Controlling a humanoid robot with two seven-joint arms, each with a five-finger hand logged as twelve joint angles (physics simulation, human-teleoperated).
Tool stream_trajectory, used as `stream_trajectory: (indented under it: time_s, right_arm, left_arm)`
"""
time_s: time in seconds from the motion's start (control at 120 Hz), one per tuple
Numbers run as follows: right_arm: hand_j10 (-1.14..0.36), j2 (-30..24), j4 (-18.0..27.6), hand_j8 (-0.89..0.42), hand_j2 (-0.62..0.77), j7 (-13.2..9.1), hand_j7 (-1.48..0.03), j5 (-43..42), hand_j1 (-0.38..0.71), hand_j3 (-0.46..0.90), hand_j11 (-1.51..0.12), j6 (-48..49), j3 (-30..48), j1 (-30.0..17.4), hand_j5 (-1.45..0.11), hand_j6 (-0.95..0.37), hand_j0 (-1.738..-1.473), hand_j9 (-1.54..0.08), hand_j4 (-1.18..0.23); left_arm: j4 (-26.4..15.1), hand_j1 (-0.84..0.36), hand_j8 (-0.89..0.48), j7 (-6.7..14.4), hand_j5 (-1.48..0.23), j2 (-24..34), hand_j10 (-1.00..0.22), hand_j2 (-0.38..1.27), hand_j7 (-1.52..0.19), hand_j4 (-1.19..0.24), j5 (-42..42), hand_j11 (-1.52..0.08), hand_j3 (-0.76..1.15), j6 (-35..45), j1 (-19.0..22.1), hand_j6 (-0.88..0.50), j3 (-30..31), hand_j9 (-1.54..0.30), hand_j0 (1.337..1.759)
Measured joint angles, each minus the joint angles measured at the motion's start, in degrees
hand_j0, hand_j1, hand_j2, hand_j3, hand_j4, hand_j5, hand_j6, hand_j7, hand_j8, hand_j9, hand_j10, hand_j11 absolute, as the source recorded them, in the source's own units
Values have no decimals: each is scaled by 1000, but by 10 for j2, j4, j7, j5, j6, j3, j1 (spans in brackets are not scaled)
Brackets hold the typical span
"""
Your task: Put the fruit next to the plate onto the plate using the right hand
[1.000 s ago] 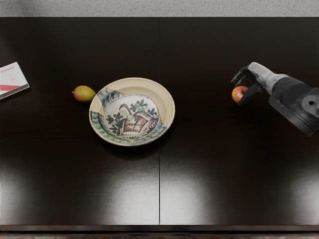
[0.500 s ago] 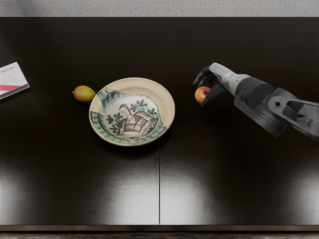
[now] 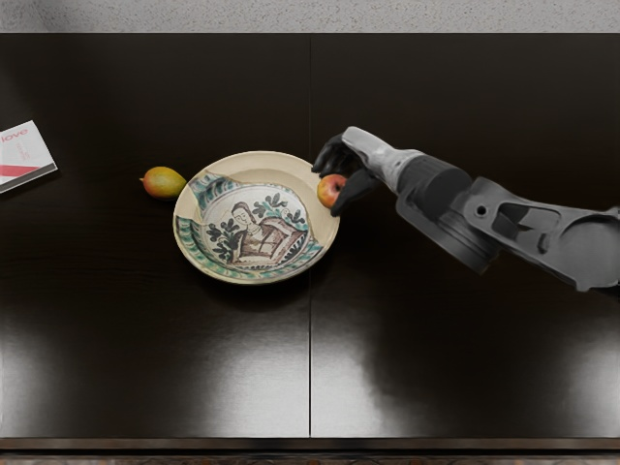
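Right hand (image 3: 345, 165) pinched the red fruit (image 3: 329, 189), held over the plate (image 3: 276, 165) rim facing the surface's (image 3: 436, 349) right edge. I judged the carry nearly finished; lowering and release were left.

The red-and-white card (image 3: 23, 155) at the left-centre edge was cut off by the frame, and its smaller print was too small to read. The right arm (image 3: 513, 223) ran out of the picture at the right edge, beyond the forearm. The dark fingers (image 3: 334, 155) of the right hand (image 3: 349, 167) covered the top and right side of the red-yellow fruit (image 3: 329, 190). Fruit and hand hid a stretch of the plate (image 3: 281, 160) rim on its right. Whether the fruit touched that rim could not be determined.
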Motion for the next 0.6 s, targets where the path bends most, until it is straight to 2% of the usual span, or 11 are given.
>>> stream_trajectory:
  time_s: [0.233, 0.417, 0.467, 0.6]
  right_arm:
    - [-616, 34, 0, -446, 428, 0, -861, -5, 299, 0, -859, -1, -4, -1, -887, -575, -1658, -864, -646]
    - [-617, 60, 0, -448, 410, 0, -852, -21, 290, 0, -851, -2, -9, -24, -876, -578, -1658, -856, -640]
    - [-565, 68, 0, -428, 312, 0, -771, -27, 243, 0, -771, -2, -9, -28, -791, -533, -1658, -775, -581]
    - [-328, 84, 1, -257, 157, 0, -445, -48, -1, 0, -445, -12, -10, -33, -456, -312, -1658, -447, -336]
  left_arm:
    - [0, 69, -233, 0, -303, 0, -233, 46, -303, -233, 0, -303, 0, 0, 0, -233, 0, -303, 1658]
    - [0, 69, -233, 0, -303, 0, -233, 46, -303, -233, 0, -303, 0, 0, 0, -233, 0, -303, 1658]
    - [0, 69, -233, 0, -303, 0, -233, 46, -303, -233, 0, -303, 0, 0, 0, -233, 0, -303, 1658]
    - [0, 69, -233, 0, -303, 0, -233, 46, -304, -233, 0, -304, 0, 0, 0, -233, 0, -304, 1658]
